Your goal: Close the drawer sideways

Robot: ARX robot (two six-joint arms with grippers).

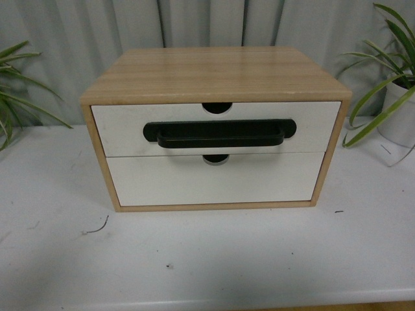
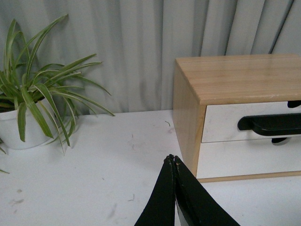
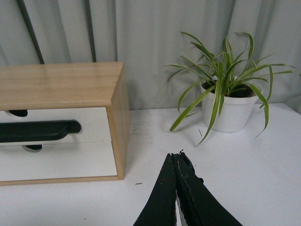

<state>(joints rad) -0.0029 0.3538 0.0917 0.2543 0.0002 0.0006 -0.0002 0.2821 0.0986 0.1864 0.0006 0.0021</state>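
Observation:
A light wood cabinet point(image 1: 214, 74) stands on the white table and holds two white-fronted drawers. The upper drawer point(image 1: 123, 126) has a long black bar handle point(image 1: 219, 133) and a half-round notch in its top edge; its front sits about flush with the cabinet frame. It also shows in the left wrist view point(image 2: 221, 122) and the right wrist view point(image 3: 94, 120). My left gripper point(image 2: 172, 159) is shut and empty, low over the table off the cabinet's left corner. My right gripper point(image 3: 176, 155) is shut and empty, off the cabinet's right side. Neither arm shows in the front view.
The lower drawer point(image 1: 214, 181) has no handle. A potted plant point(image 2: 28, 113) stands left of the cabinet, another point(image 3: 230, 101) in a white pot to its right. A grey curtain hangs behind. The white table point(image 1: 207, 259) stretches in front of the cabinet.

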